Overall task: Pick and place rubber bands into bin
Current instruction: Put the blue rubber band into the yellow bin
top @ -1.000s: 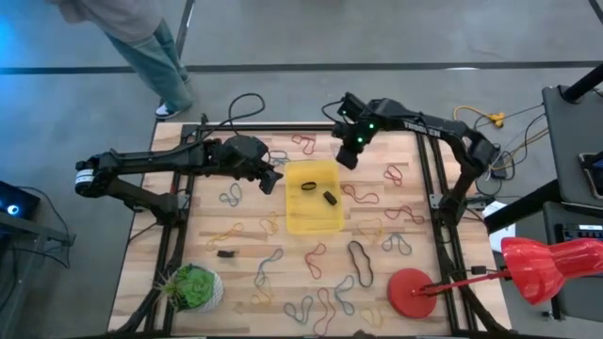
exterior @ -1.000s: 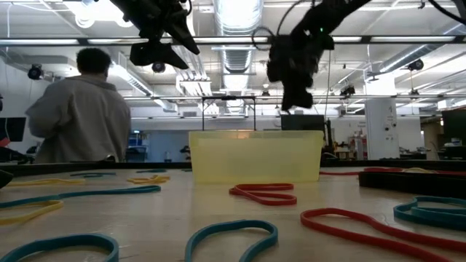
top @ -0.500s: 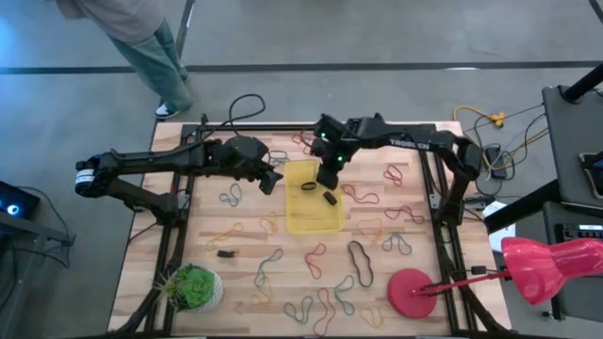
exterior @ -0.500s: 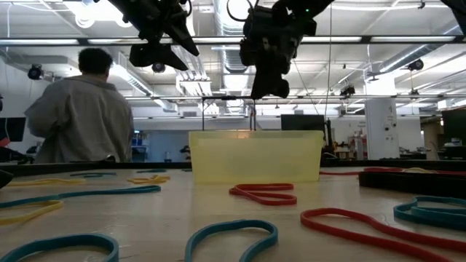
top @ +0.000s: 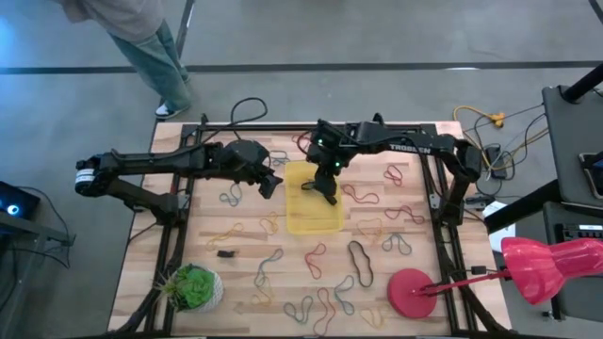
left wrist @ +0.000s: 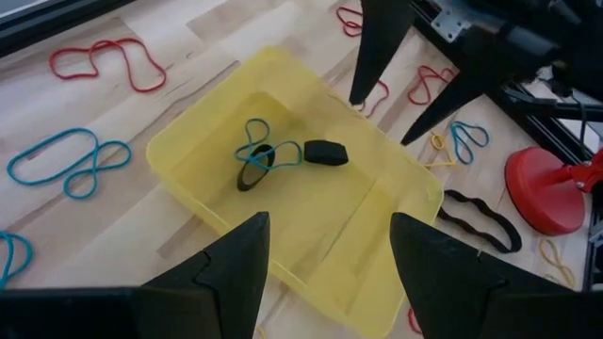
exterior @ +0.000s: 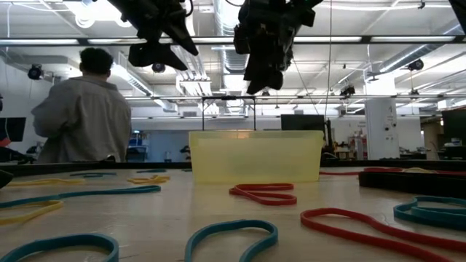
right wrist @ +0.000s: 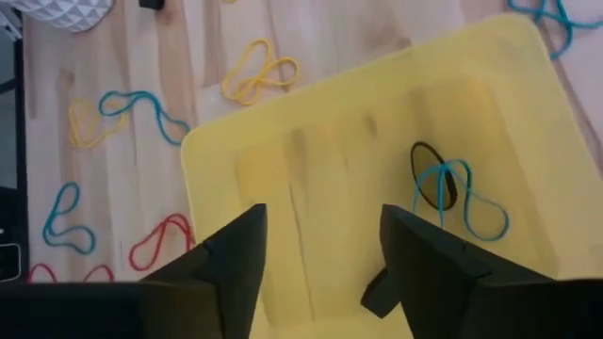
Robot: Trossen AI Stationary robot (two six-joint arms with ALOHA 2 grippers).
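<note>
The bin (top: 311, 215), a translucent yellow tray, stands flat in the middle of the table. In it lie a blue rubber band (left wrist: 268, 151) over a black rubber band (right wrist: 431, 184), with a small black piece (left wrist: 326, 153) beside them. My right gripper (top: 328, 185) hangs open above the bin's far half, fingers pointing down, with nothing between them (right wrist: 322, 215). My left gripper (top: 273, 181) is open and empty, raised just off the bin's left wall (left wrist: 330, 221). Many more rubber bands (top: 325, 306) lie loose on the wood.
Coloured bands lie on all sides of the bin (exterior: 255, 156), thickest near the front edge. A red disc (top: 410, 292) sits at the front right and a green plant ball (top: 193, 287) at the front left. A person (exterior: 80, 116) stands beyond the far left corner.
My right gripper has swung from beyond the bin's far right corner toward the table's left, coming over the bin, and has opened. A blue band now lies in the bin, which held only black pieces a second ago.
</note>
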